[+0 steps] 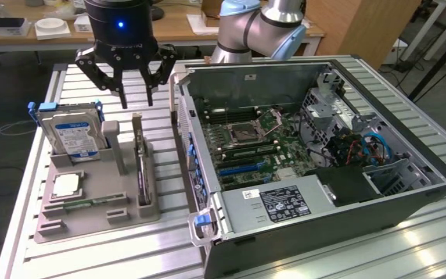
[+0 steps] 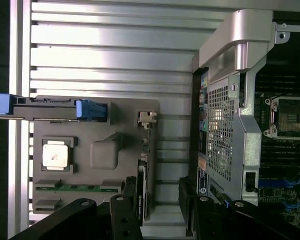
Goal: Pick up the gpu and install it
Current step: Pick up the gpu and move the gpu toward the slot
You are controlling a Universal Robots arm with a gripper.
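From the exterior view, the robot arm (image 1: 254, 26) reached in over a slatted metal table (image 1: 107, 253), and its gripper (image 1: 135, 103) hung open and empty above the far end of a grey parts holder (image 1: 91, 224). The gpu (image 1: 141, 168) stood on its long edge in a slot of that holder, on the side nearest the computer case (image 1: 432, 174), below the fingertips and apart from them. This view took in the whole case lying open, with its motherboard, a bare CPU socket (image 1: 246, 132), a power supply (image 1: 281, 200) and a bundle of blue and red cables (image 1: 366, 145).

The wrist view looked straight down on the holder (image 2: 105, 155). There the gpu (image 2: 144, 175) appeared as a thin dark edge with its silver bracket (image 2: 146, 119) at one end, and the gripper (image 2: 160, 192) had its two dark fingers (image 2: 125, 215) spread, one over the holder beside the card, the other nearer the case's perforated rear panel (image 2: 225, 140). The socket (image 2: 292, 116) sat at the frame's edge.

Counted on the holder: one gpu, one hard drive (image 1: 72, 131) standing upright in blue rails, one CPU (image 1: 67, 185) lying flat, one memory stick (image 1: 91, 202) lying in its groove. One case and one arm.
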